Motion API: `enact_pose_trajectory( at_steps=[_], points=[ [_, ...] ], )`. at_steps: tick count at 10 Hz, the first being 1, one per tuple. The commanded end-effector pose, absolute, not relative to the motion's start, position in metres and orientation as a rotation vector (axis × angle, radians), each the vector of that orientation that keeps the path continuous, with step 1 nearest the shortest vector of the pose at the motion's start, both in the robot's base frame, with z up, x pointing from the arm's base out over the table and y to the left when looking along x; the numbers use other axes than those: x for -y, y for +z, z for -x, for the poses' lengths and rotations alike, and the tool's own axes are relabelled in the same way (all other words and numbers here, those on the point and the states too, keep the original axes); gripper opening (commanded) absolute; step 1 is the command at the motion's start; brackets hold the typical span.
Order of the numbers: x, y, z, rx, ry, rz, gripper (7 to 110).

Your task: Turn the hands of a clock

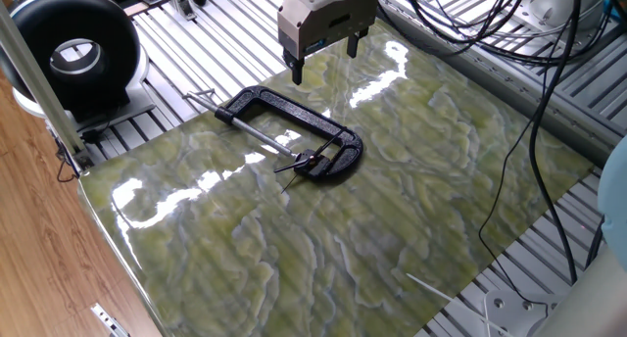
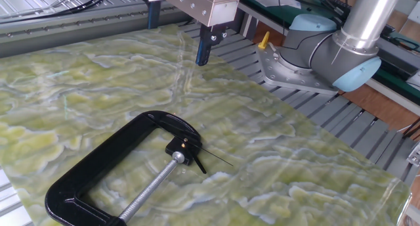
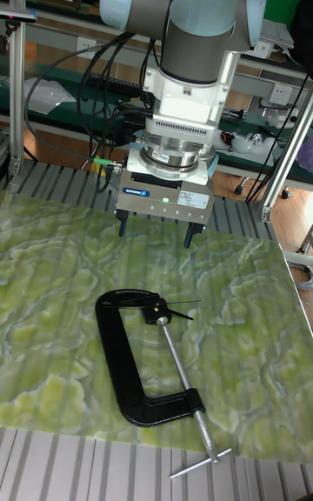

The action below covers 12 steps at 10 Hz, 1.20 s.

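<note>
Above the C-clamp (image 3: 130, 362), well clear of it, the gripper (image 3: 156, 232) hung with fingers spread wide, empty; the clock (image 2: 186, 149) sat in the clamp's jaw, hands (image 2: 211, 157) untouched.

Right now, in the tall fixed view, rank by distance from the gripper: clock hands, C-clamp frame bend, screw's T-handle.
1. clock hands: just below the gripper, held at the clamp's jaw.
2. C-clamp frame bend: lower left, at mid-mat.
3. T-handle: farthest, at the near edge, off the green mat.
</note>
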State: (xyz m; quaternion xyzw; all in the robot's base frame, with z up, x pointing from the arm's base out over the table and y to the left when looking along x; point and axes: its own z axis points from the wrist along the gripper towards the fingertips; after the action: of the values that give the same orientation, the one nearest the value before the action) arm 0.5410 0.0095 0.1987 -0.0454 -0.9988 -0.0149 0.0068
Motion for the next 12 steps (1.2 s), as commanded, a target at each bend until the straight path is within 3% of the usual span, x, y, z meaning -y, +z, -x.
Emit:
enact_pose_trajectory(
  at_steps=[1, 12],
  points=[
    [-0.0182, 0.1979, -0.5398, 3.103, -0.092, 0.282, 7],
    [-0.0166, 0.1969, -0.5400, 3.104, -0.082, 0.280, 7]
  ],
)
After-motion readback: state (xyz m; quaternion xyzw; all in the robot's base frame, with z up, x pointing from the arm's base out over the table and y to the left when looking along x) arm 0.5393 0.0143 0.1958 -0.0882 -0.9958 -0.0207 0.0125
